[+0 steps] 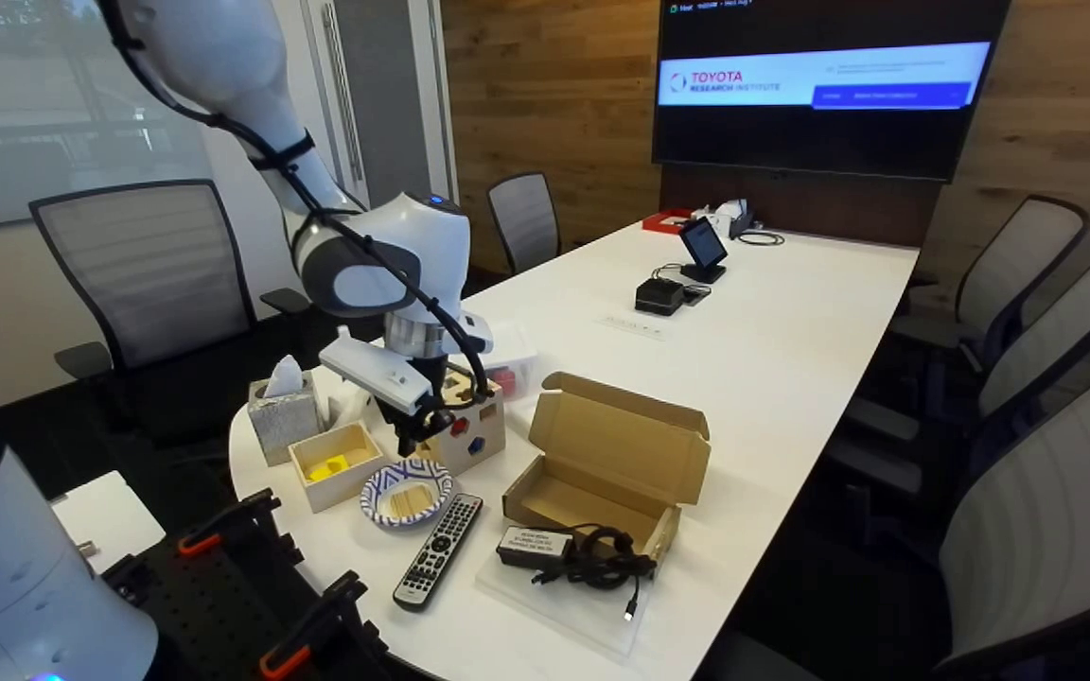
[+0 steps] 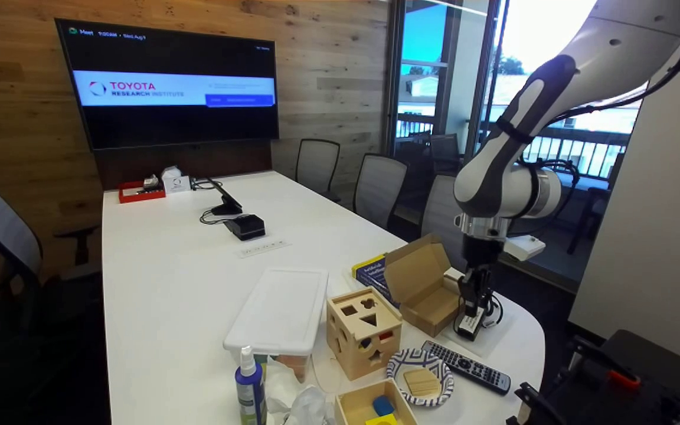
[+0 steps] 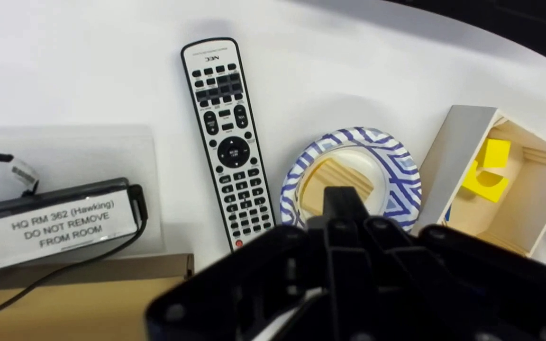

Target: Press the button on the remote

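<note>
The remote point(image 3: 228, 125) lies flat on the white table point(image 3: 88, 61). It is long and slim, with a silver-grey face, black edges and rows of dark buttons. It also shows in both exterior views point(image 1: 439, 550) point(image 2: 468, 367). In the wrist view a red button point(image 3: 239, 243) sits at its end nearest the gripper. My gripper point(image 3: 345, 201) is shut and empty, fingers together and pointing down. It is above the table, apart from the remote. In the wrist view its fingertips overlap the patterned bowl. It shows in both exterior views point(image 1: 407, 445) point(image 2: 471, 308).
The patterned paper bowl point(image 3: 403, 173) with tan pieces is beside the remote. A small wooden box point(image 3: 458, 132) with yellow blocks is beyond it. A black power adapter point(image 3: 62, 227) and an open cardboard box point(image 1: 621, 440) are on the remote's other side. A wooden shape sorter point(image 2: 346, 348) stands nearby.
</note>
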You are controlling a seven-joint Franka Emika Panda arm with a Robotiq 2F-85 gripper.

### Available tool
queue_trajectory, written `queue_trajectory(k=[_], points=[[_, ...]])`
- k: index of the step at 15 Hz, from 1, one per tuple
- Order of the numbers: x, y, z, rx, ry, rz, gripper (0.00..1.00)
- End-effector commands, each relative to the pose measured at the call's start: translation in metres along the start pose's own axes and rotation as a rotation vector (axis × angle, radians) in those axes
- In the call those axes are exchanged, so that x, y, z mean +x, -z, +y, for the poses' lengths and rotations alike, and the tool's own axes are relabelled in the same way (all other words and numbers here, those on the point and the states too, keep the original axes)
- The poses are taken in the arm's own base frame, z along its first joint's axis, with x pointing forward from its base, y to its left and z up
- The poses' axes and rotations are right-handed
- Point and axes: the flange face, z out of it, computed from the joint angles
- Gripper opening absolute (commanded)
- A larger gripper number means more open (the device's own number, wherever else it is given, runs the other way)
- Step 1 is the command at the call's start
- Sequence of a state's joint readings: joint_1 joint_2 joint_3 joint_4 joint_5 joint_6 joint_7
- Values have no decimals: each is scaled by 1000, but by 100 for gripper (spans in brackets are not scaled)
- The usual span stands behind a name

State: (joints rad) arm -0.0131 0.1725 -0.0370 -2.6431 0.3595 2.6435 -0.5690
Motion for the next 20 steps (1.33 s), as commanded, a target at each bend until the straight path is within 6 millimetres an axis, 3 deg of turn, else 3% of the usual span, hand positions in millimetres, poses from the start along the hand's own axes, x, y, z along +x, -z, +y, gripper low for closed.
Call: queue_trajectory(k=[1, 9, 20], points=[[9, -30, 13, 19, -18, -2, 0], [10, -84, 37, 60, -78, -6, 0], [9, -125, 40, -6, -120, -1, 0]])
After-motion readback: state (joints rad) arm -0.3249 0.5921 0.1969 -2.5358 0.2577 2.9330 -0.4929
